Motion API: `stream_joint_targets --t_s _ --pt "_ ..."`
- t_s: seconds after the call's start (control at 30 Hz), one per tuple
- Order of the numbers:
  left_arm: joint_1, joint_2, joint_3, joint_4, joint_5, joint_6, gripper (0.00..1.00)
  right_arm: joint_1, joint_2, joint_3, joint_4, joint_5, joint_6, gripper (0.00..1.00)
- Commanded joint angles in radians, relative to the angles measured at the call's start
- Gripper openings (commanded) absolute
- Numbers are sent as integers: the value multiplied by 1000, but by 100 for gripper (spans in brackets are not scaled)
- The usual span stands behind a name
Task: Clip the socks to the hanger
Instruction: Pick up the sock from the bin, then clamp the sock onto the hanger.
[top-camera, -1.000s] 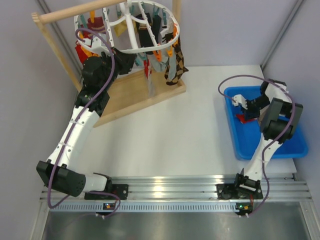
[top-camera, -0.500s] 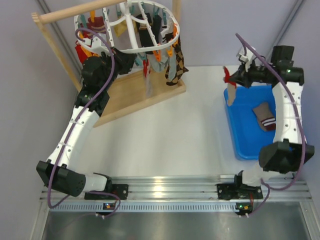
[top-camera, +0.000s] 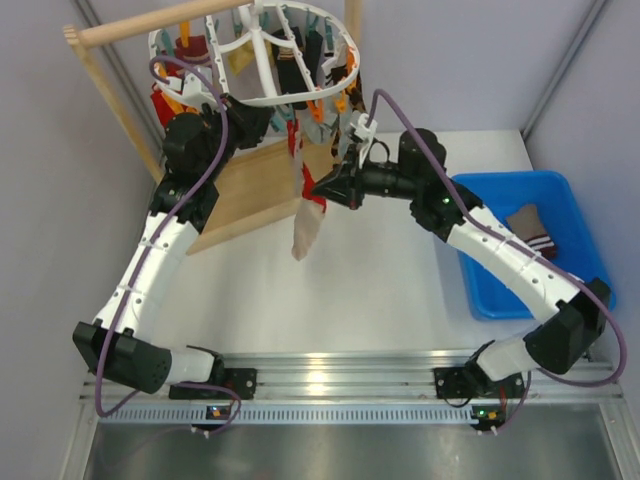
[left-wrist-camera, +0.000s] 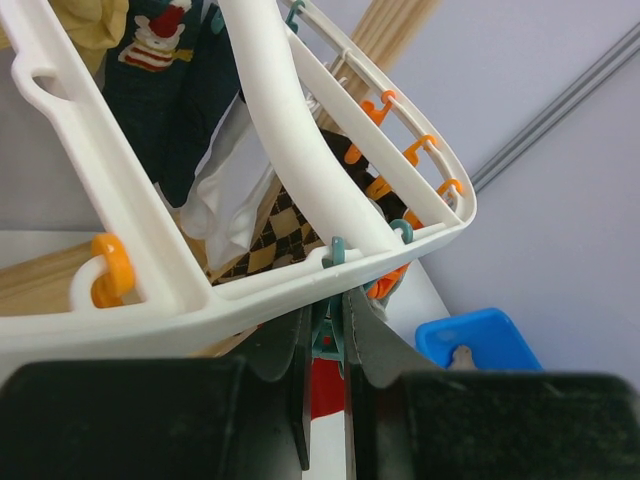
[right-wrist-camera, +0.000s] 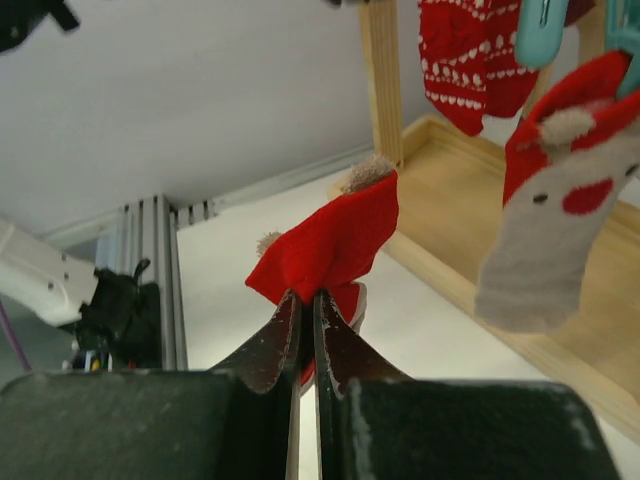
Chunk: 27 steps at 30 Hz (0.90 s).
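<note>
— Red knit at the cuff, pale below: that is the sock (top-camera: 303, 230) we carry. It dangles just beside the hanger (left-wrist-camera: 285, 130), near the ones already pegged there.
— Who has it?
— Our right gripper (right-wrist-camera: 305, 300), fingers pinched tight on a fold of the red cuff. The rest hangs loose.
— And our left gripper (left-wrist-camera: 326, 308)?
— Up under the white ring, jaws narrow, squeezed on a teal peg (left-wrist-camera: 322, 345). We judge that is to spread the peg's mouth, though we cannot see the mouth itself.
— How will the sock handle?
— Light, soft and limp, we reckon. It keeps no shape, so the free end swings and the cuff folds wherever we push it. It is neither fragile nor slippery; knit catches well.
— So where do we take hold?
— At the cuff edge, with a lip of fabric proud of our fingertips for the peg to bite. Grip too deep and the peg meets our fingers.
— Anything left?
— A second sock (top-camera: 528, 235) lies in the blue tray (top-camera: 500, 300), well apart.
</note>
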Motion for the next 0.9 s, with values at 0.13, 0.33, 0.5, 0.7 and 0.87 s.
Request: stream_joint_targets --t_s 0.13,0.33,0.5,0.7,0.87 --pt "11 -45 -2 88 18 -17 0 62 218 220 213 208 214 0" --pt "11 -66 -14 77 30 -6 0 62 350 335 231 259 255 0" --pt "11 -83 -33 63 27 12 0 57 369 334 267 287 258 0" --pt "11 -94 -50 47 28 48 0 50 364 325 317 253 284 0" --pt "11 -91 -50 47 47 49 0 47 367 331 336 233 303 0"
